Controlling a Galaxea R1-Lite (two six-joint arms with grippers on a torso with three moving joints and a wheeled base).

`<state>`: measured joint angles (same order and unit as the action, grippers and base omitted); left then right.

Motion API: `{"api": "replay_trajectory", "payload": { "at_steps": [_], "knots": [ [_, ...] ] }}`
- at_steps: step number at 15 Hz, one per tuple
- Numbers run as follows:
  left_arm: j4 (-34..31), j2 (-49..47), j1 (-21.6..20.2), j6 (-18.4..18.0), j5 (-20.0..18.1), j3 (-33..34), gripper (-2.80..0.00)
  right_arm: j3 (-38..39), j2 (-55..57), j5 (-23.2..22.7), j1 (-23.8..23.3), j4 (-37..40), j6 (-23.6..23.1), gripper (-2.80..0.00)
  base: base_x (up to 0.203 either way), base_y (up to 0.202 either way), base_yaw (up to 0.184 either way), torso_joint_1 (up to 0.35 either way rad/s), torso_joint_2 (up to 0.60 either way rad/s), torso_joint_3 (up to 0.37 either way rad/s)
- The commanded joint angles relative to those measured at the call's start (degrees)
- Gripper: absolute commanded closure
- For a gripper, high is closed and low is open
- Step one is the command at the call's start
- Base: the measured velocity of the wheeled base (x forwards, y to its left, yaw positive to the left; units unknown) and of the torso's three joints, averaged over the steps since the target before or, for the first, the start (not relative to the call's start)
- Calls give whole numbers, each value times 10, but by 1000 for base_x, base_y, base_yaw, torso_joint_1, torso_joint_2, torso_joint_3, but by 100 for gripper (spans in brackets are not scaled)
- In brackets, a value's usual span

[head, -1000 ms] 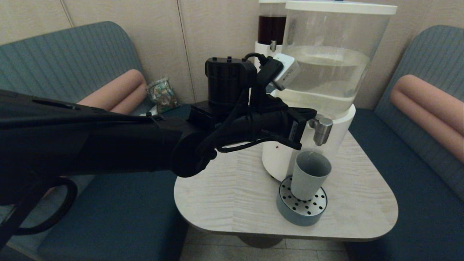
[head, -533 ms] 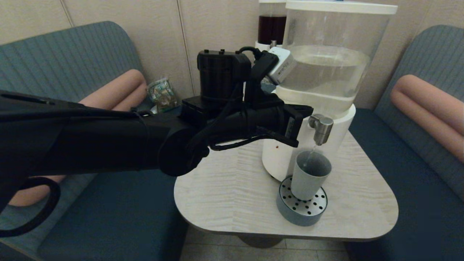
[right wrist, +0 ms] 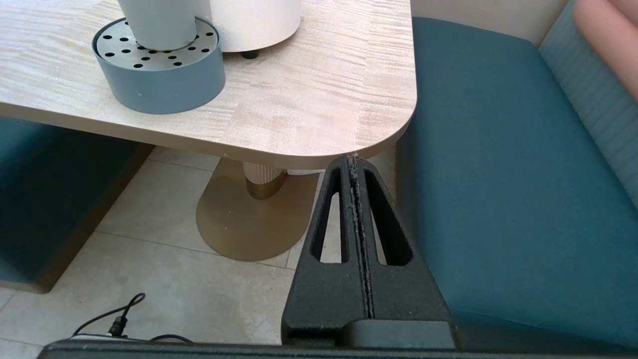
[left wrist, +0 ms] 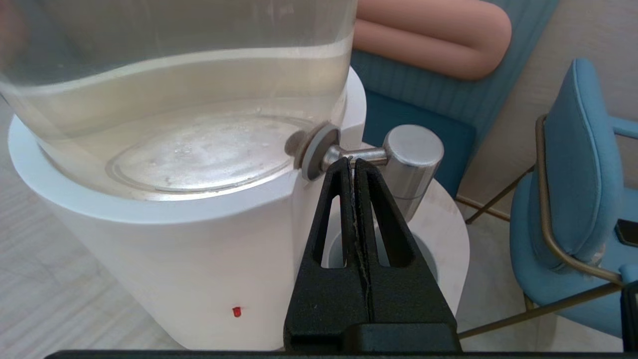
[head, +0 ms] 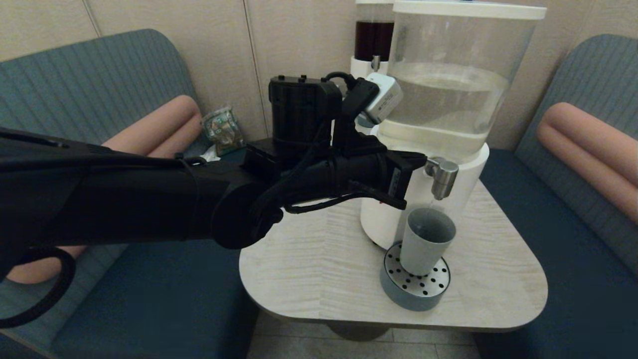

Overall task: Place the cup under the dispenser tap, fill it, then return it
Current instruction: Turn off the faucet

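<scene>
On a pale wood-grain table (head: 309, 269) between teal benches, the big clear tank (head: 451, 75) holds pale liquid. Beneath the dispenser tap (head: 442, 177), the plain grey-blue cup (head: 426, 240) stands upright on the perforated drip tray (head: 416, 291), a thin stream falling in. The left gripper (left wrist: 354, 162), fingers pressed together, touches the tap's stem; the right gripper (right wrist: 353, 158), also closed, is held nearly level in front of the table's edge.
</scene>
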<state>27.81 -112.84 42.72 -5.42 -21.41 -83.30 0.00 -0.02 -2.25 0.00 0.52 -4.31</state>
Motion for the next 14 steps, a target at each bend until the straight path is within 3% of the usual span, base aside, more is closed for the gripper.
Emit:
{"api": "replay_trajectory", "payload": {
  "at_steps": [1, 14],
  "knots": [
    [1, 1, 0, 0, -1, 0, 0, 0, -1, 0, 0, 0, -1, 0, 0, 0, 0, 0, 0, 0],
    [1, -21, 9, 8, -1, -12, 0, 0, -1, 0, 0, 0, 0, 0, 0, 0, 0, 0, 0, 0]
  ]
}}
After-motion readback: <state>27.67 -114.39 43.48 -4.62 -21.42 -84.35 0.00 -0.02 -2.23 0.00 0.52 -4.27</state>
